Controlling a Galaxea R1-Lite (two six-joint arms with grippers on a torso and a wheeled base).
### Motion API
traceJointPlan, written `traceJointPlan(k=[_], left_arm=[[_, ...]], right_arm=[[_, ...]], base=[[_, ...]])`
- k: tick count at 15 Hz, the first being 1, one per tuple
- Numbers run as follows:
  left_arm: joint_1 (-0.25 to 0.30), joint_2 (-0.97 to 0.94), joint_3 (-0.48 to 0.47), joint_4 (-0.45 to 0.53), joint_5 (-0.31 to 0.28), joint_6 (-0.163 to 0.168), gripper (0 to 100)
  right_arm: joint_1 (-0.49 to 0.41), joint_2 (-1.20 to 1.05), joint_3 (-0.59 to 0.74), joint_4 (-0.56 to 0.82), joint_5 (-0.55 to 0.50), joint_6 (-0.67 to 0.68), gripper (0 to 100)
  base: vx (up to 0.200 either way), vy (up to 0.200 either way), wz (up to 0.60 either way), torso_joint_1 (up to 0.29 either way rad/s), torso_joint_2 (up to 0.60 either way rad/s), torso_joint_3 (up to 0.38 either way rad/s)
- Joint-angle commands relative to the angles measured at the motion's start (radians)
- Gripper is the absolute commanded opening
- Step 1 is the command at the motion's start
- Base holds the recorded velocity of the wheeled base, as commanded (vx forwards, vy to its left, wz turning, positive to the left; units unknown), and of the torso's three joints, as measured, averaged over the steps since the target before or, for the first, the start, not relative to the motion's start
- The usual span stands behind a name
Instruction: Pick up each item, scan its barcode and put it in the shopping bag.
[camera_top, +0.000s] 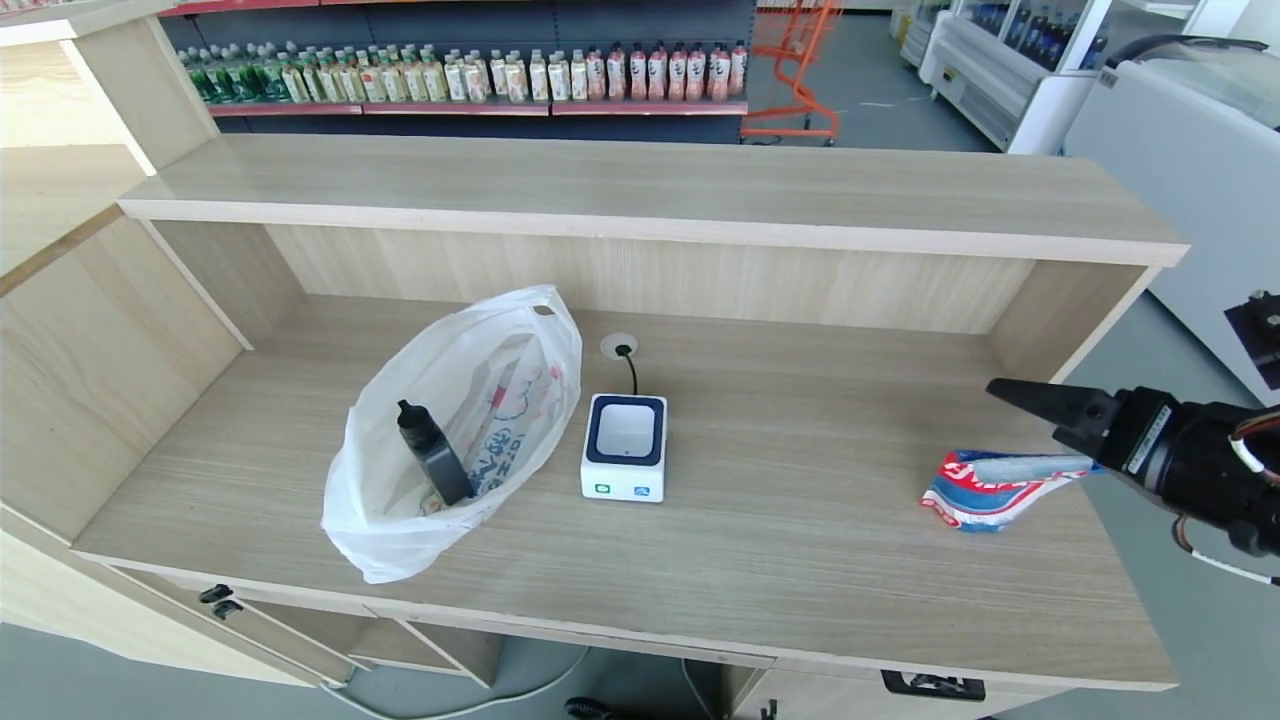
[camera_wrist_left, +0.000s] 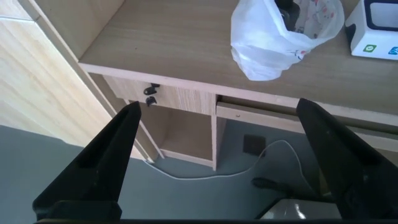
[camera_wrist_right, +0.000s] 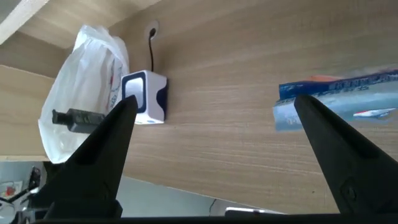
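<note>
A red, white and blue snack packet (camera_top: 985, 492) (camera_wrist_right: 339, 102) lies flat near the counter's right end. My right gripper (camera_top: 985, 428) (camera_wrist_right: 214, 102) is open well above it, one finger over the packet's top edge, holding nothing. The white barcode scanner (camera_top: 625, 447) (camera_wrist_right: 146, 96) (camera_wrist_left: 376, 31) stands mid-counter, window facing up. To its left the white shopping bag (camera_top: 450, 400) (camera_wrist_right: 84, 43) (camera_wrist_left: 267, 43) stands open, with a black bottle (camera_top: 432, 455) (camera_wrist_right: 78, 118) and a printed packet inside. My left gripper (camera_wrist_left: 219, 106) hangs open and empty higher than the counter's front edge, left of the bag.
The wooden counter (camera_top: 800, 560) has a raised back wall and side walls. The scanner's cable runs into a grommet (camera_top: 620, 347) behind it. Drawers with black handles (camera_wrist_left: 149, 93) sit under the front edge. Bare counter lies between scanner and packet.
</note>
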Motion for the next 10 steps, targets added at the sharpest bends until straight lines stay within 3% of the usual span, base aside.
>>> traceJointPlan(k=[1, 4, 6, 8, 10], left_arm=[[-0.002, 0.0, 0.0, 0.0, 0.0, 0.0, 100], [-0.002, 0.0, 0.0, 0.0, 0.0, 0.0, 100], [-0.002, 0.0, 0.0, 0.0, 0.0, 0.0, 100], [-0.002, 0.0, 0.0, 0.0, 0.0, 0.0, 100], [-0.002, 0.0, 0.0, 0.0, 0.0, 0.0, 100]], right_arm=[[-0.032, -0.012, -0.033, 0.022, 0.001, 0.054, 100], [-0.039, -0.009, -0.076, 0.102, -0.097, 0.15, 100], [-0.051, 0.004, -0.157, 0.254, -0.169, 0.265, 100], [-0.114, 0.05, -0.206, 0.361, -0.246, 0.33, 100], [-0.164, 0.111, -0.205, 0.375, -0.275, 0.351, 100]], base=[[0.0, 0.0, 0.0, 0.0, 0.0, 0.0], [0.0, 0.0, 0.0, 0.0, 0.0, 0.0], [0.0, 0.0, 0.0, 0.0, 0.0, 0.0], [0.0, 0.0, 0.0, 0.0, 0.0, 0.0], [0.0, 0.0, 0.0, 0.0, 0.0, 0.0]])
